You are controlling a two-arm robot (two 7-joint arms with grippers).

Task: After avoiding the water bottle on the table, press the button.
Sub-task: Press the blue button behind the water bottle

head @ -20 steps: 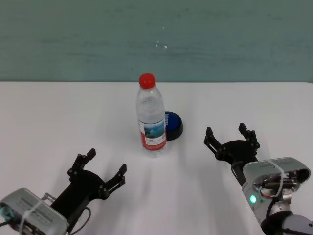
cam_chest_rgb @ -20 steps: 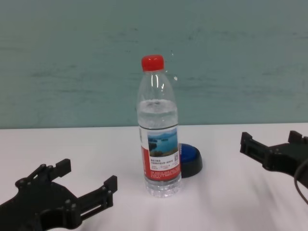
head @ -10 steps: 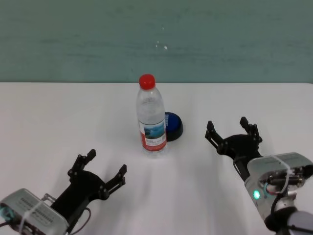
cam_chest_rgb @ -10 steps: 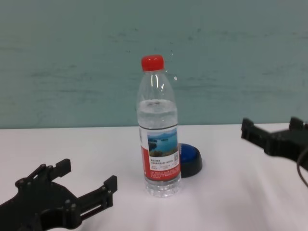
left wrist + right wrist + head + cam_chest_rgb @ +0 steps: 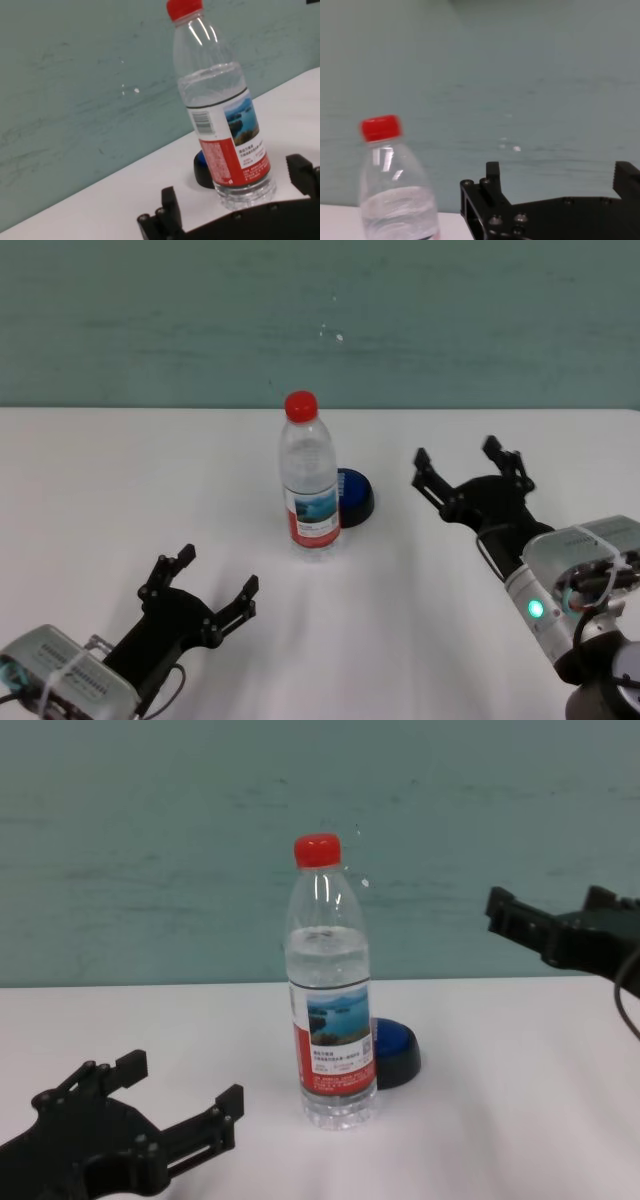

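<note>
The water bottle [image 5: 309, 480] stands upright mid-table, clear with a red cap and a red-and-white label. Directly behind it, slightly to the right, sits the button [image 5: 356, 494], its blue dome on a black base half hidden by the bottle. My right gripper [image 5: 456, 454] hangs open in the air to the right of the button, lifted off the table [image 5: 120, 490]; the chest view shows it [image 5: 548, 906] at about the height of the bottle's shoulder. My left gripper [image 5: 218, 570] rests open near the front left, short of the bottle.
A teal wall runs behind the table's far edge. Bare white tabletop [image 5: 500, 1120] lies to the right of the bottle and button, under the right gripper.
My right gripper has risen off the table almost straight up, well above the button's height. The left gripper, bottle and button have not moved.
</note>
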